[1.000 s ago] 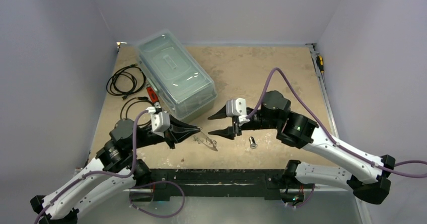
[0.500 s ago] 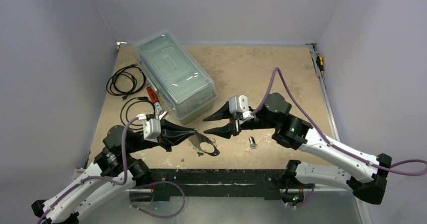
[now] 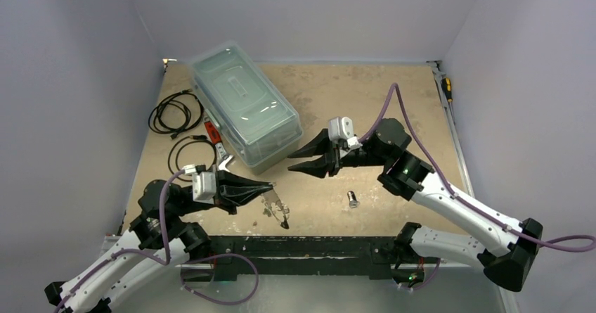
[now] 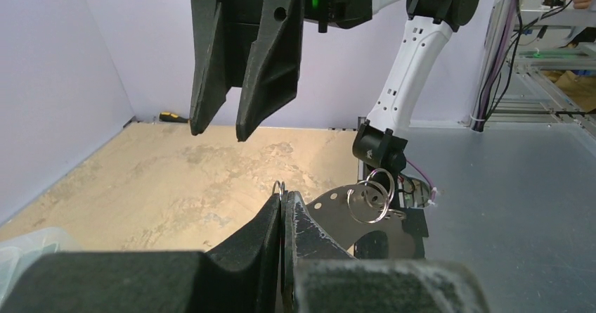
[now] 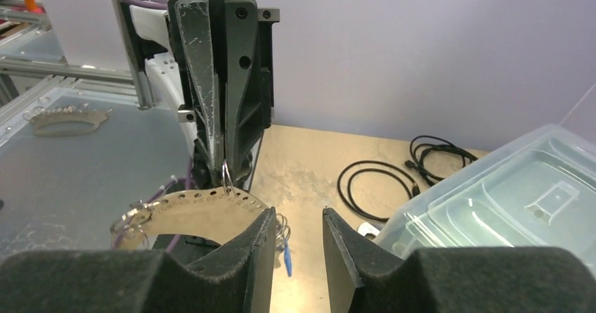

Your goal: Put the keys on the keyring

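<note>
Currently my left gripper [image 3: 269, 186] is clamped on the keyring [image 3: 275, 206], holding it above the table [image 3: 393, 102] near its front edge. My right gripper [image 3: 290, 164] hovers beyond, jaws apart, empty. Step in hand, I judge: bringing my grippers together at the keyring. Next, the right must reach over to the keyring. The lidded clear box [image 3: 242, 102] shows no contents.

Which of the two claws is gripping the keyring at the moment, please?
The left claw, pinched shut on the keyring at its tips. The right claw stands open and empty, apart from it.
</note>
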Controlling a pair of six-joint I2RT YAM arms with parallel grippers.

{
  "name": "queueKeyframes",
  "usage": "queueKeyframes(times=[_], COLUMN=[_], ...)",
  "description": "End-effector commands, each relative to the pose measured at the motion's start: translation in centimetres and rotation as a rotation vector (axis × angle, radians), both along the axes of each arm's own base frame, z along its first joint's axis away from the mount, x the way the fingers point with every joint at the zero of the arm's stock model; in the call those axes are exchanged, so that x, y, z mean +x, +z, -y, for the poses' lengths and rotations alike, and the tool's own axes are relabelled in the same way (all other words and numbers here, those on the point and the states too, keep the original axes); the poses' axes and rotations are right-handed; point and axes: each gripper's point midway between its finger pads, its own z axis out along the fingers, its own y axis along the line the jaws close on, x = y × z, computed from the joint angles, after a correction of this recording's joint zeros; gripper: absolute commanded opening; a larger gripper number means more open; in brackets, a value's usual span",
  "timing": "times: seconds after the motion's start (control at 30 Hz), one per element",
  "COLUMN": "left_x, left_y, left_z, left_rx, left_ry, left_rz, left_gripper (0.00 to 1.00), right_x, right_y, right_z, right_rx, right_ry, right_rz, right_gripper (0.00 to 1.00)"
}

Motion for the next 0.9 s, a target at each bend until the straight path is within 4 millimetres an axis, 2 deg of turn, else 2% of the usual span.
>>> queueKeyframes(times=[0.0,0.17,0.37,0.53,0.87], left_x=[-0.3,0.2,0.4,0.4,0.4], left_y=[1.8,2.6,3.2,3.4,3.5], left_z=[-0.4,-0.9,-1.1,-1.2,-1.4], left_rx=[-0.059,-0.098,-0.134,-0.140,-0.144], left_ry=[-0.001,0.037,0.048,0.046,0.052], left_rz=[0.044,0.035,0.023,0.024,0.028], left_gripper=[0.00,0.00,0.00,0.00,0.00], right_x=[-1.7,-2.9,-3.1,-2.5,-3.0], right_y=[0.8,-0.6,-0.3,0.0,0.9], right_z=[0.1,-0.2,-0.8,-1.6,-2.2], right_rx=[0.040,0.023,0.078,0.111,0.158], right_ry=[0.127,0.226,0.254,0.259,0.294], right_rz=[0.018,-0.025,-0.056,-0.083,-0.091], right_gripper=[0.33,0.37,0.39,0.38,0.36])
